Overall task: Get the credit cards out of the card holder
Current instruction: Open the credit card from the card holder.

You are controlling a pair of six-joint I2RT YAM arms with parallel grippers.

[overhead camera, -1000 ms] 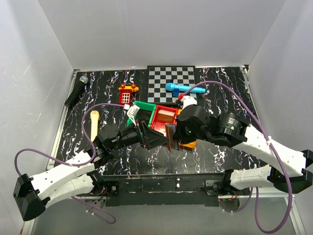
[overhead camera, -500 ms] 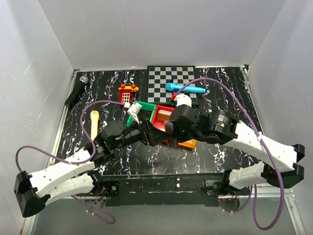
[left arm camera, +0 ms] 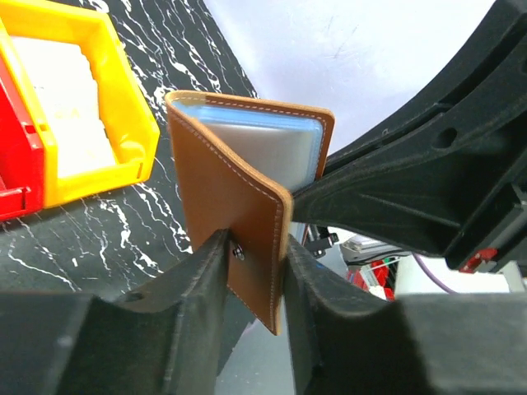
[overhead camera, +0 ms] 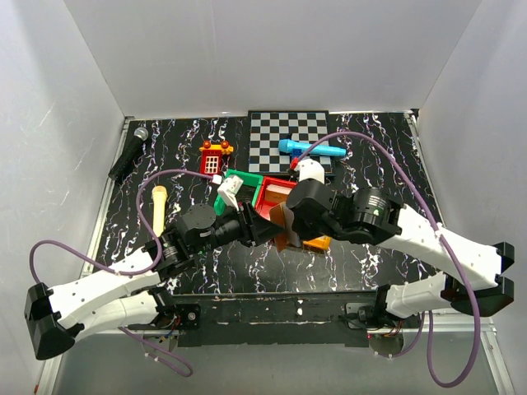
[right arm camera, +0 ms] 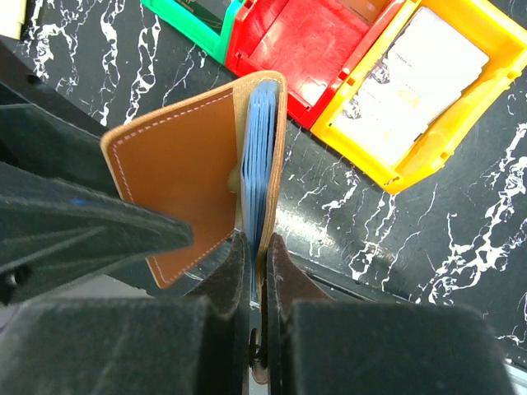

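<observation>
The left hand [left arm camera: 251, 257] pinches one flap of the small brown leather-like bifold card holder [left arm camera: 233, 193], its two dark fingers [left arm camera: 202, 271] pressed against either face of that flap beside a small metal snap. The card holder hangs partly open in a V between the two hands, held clear of the black white-veined bench [right arm camera: 461, 247] just in front of the plastic bins. Inside its other half sit glossy pale blue pockets, and a pale greyish credit card [left arm camera: 268, 152] face shows through the front one, still tucked in. From the right wrist view these pockets appear edge-on as a thin blue stack [right arm camera: 258, 148]. The right hand [right arm camera: 257, 251] clamps the bottom edge of that pocket half, its fingers nearly together on it. Behind the card holder a green bin [right arm camera: 189, 18], a red bin [right arm camera: 309, 41] and a yellow bin [right arm camera: 461, 90] stand side by side, the yellow one holding whitish printed cards [right arm camera: 403, 78].
</observation>
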